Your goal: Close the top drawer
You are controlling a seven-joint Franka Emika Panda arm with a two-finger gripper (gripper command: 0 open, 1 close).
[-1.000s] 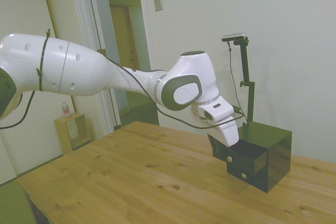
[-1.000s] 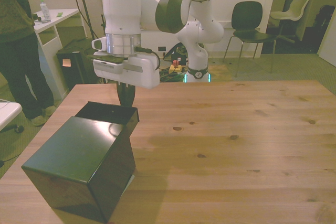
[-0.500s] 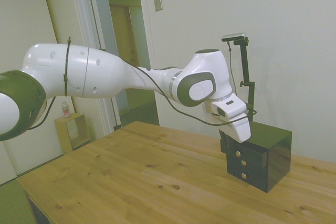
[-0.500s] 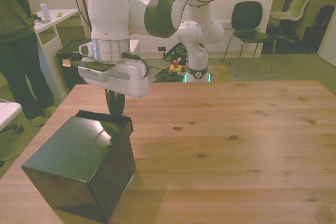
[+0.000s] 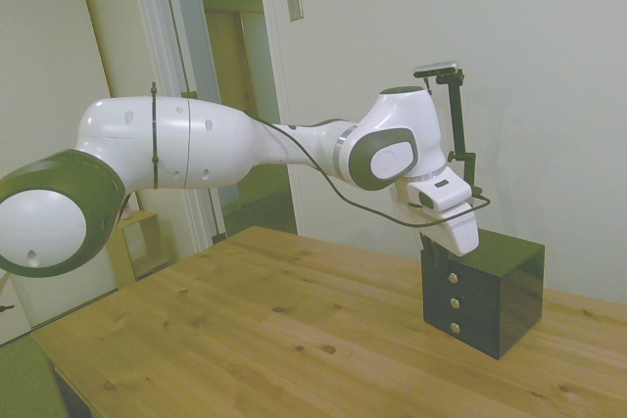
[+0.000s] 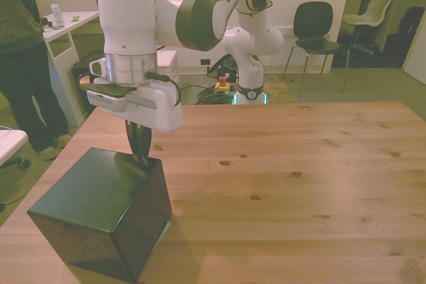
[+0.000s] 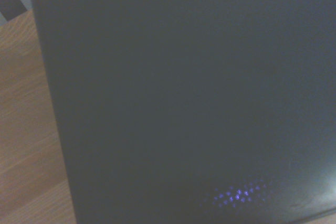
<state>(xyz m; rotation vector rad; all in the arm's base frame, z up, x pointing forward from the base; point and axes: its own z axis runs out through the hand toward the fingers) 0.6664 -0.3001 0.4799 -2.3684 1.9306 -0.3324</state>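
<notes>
The top drawer (image 5: 453,280) sits flush in the cabinet (image 6: 100,211); the gripper (image 6: 138,153), fingers narrow and empty, presses its front.

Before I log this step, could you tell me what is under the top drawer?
Under the top drawer sit two more black drawers, both shut, each showing a brass knob. Their contents are hidden.

One black cabinet (image 5: 485,296), three drawers, three brass knobs, two chairs, one person (image 6: 23,58).
</notes>
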